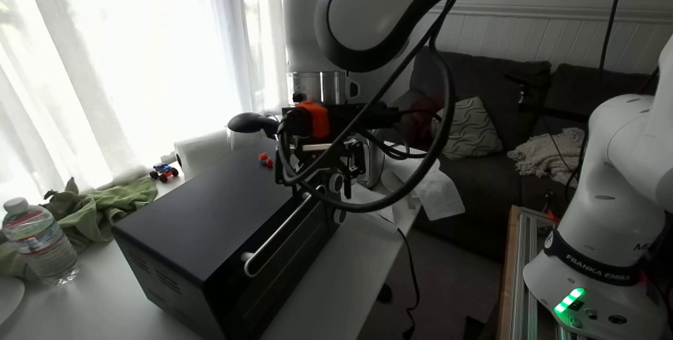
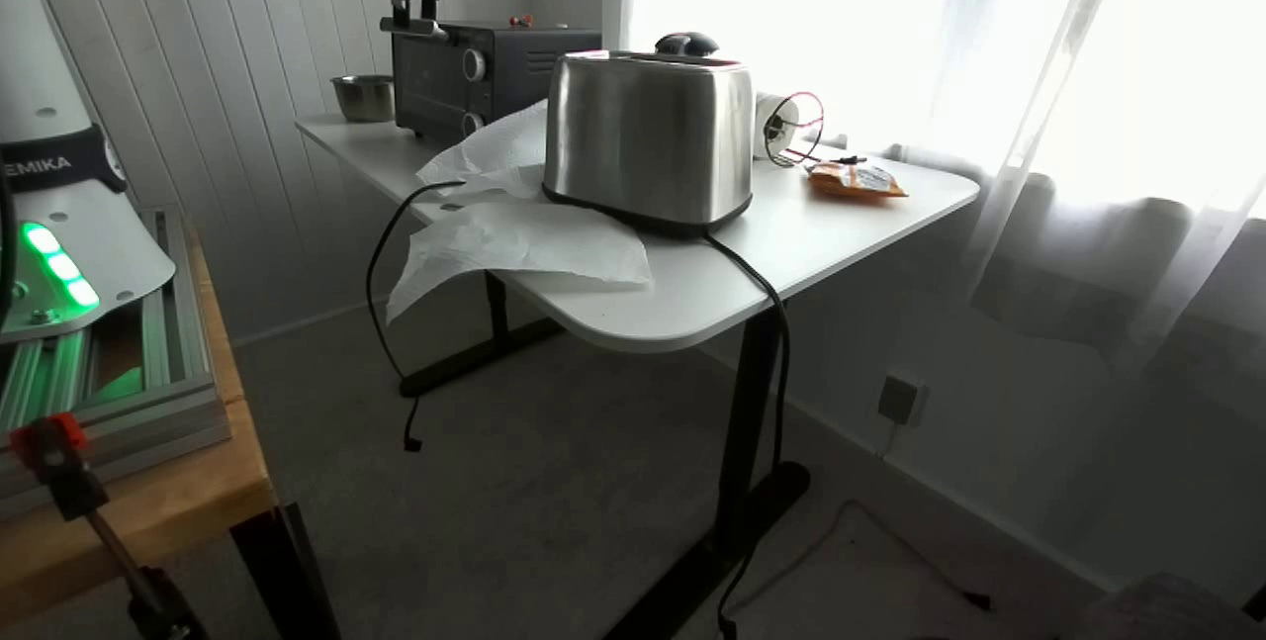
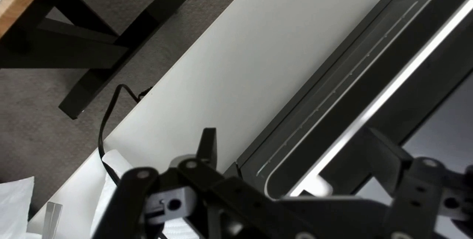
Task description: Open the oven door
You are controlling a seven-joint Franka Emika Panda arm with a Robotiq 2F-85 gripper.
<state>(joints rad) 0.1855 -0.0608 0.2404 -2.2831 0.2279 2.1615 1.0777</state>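
The oven door (image 1: 286, 266), at the front of the black countertop oven (image 1: 210, 219), is closed. The Robotiq gripper (image 3: 295, 148) stands at the oven's upper front, fingers (image 3: 208, 143) spread; in the wrist view the silver bar handle (image 3: 380, 100) runs between them, contact undetermined. Positioning appears nearly complete. Gripping and pulling the door open are left.

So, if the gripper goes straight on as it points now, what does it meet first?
Most likely the handle. In an exterior view the gripper points down, open, and in the wrist view the handle shows between its fingers. Depth is unclear, so they may straddle it first.
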